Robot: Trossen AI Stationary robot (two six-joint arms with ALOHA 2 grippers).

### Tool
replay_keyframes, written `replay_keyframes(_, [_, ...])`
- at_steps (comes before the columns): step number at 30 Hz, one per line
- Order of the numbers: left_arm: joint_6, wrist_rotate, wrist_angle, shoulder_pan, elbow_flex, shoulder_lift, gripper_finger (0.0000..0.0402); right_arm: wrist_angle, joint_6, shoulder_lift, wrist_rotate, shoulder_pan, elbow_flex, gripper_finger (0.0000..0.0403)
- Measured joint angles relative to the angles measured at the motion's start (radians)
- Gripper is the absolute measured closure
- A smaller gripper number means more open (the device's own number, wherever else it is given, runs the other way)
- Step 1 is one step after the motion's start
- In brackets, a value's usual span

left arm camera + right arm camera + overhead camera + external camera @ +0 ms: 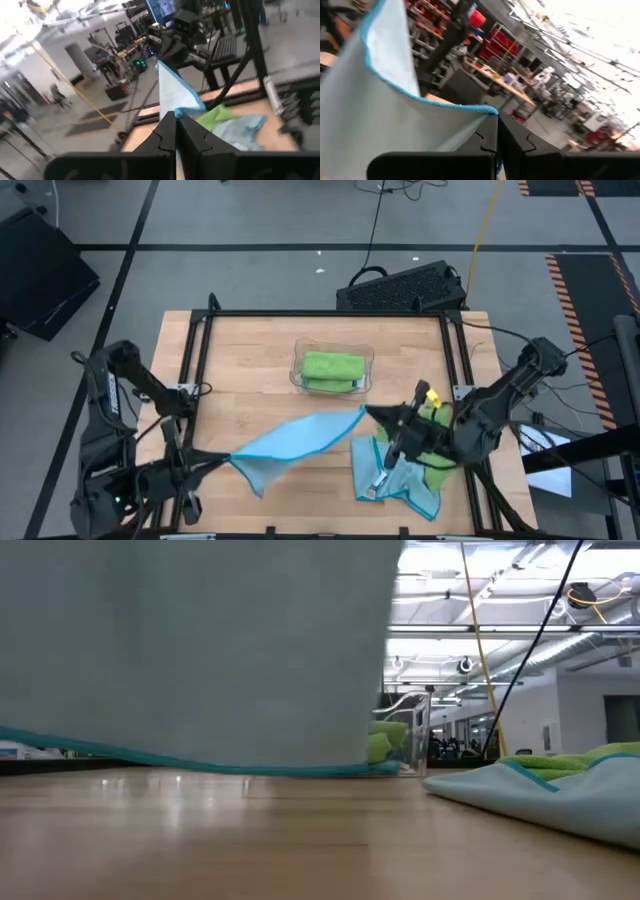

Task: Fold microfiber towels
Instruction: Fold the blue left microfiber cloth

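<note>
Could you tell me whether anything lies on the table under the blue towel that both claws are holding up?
Nothing visible: the wood beneath the blue towel is bare. The towel pile lies under the right claw, the tray farther back.

Blue towel stretched btwn left tool & right tool, both clamped.

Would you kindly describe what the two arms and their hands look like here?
Both arms are dark, nearly black, built of slim jointed links with thin black cables along them. The left hand and right hand each have two flat, angular black fingers with stepped inner edges. A small yellow part shows by the right arm's wrist.
</note>
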Motion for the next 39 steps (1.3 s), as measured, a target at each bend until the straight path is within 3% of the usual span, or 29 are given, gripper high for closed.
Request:
replay_keyframes(4, [0.026, 0.004, 0.124, 0.002, 0.000, 0.060, 0.0397, 0.030, 0.060, 0.049, -0.019, 0.042, 0.000, 0.0403])
replay_keyframes(12, [0.346, 0.076, 0.578, -0.047, 0.019, 0.194, 0.0397, 0.045, 0.170, 0.137, -0.185, 0.166, 0.073, 0.0403])
replay_keyframes(15, [0.408, -0.009, 0.602, -0.072, 0.040, 0.207, 0.0399, 0.047, 0.121, 0.157, -0.136, 0.184, 0.114, 0.0403])
replay_keyframes(17, [0.437, -0.133, 0.585, -0.088, 0.040, 0.202, 0.0398, 0.045, 0.056, 0.160, -0.060, 0.176, 0.117, 0.0403])
replay_keyframes(19, [0.453, -0.151, 0.501, -0.094, 0.029, 0.177, 0.0398, 0.034, 0.010, 0.159, 0.010, 0.138, 0.111, 0.0403])
replay_keyframes(22, [0.299, -0.151, 0.328, -0.092, 0.004, 0.138, 0.0399, -0.015, 0.020, 0.156, 0.018, 0.051, 0.086, 0.0403])
replay_keyframes(28, [-0.251, -0.114, -0.207, -0.002, -0.075, 0.055, 0.0399, -0.091, 0.114, 0.157, -0.177, -0.157, 0.013, 0.0403])
replay_keyframes(32, [-0.577, 0.043, -0.468, 0.082, -0.125, -0.004, 0.0399, -0.089, 0.175, 0.156, -0.299, -0.258, -0.028, 0.0403])
replay_keyframes(39, [-0.906, 0.197, -0.738, 0.205, -0.244, -0.061, 0.0397, -0.062, 0.248, 0.157, -0.466, -0.370, -0.132, 0.0403])
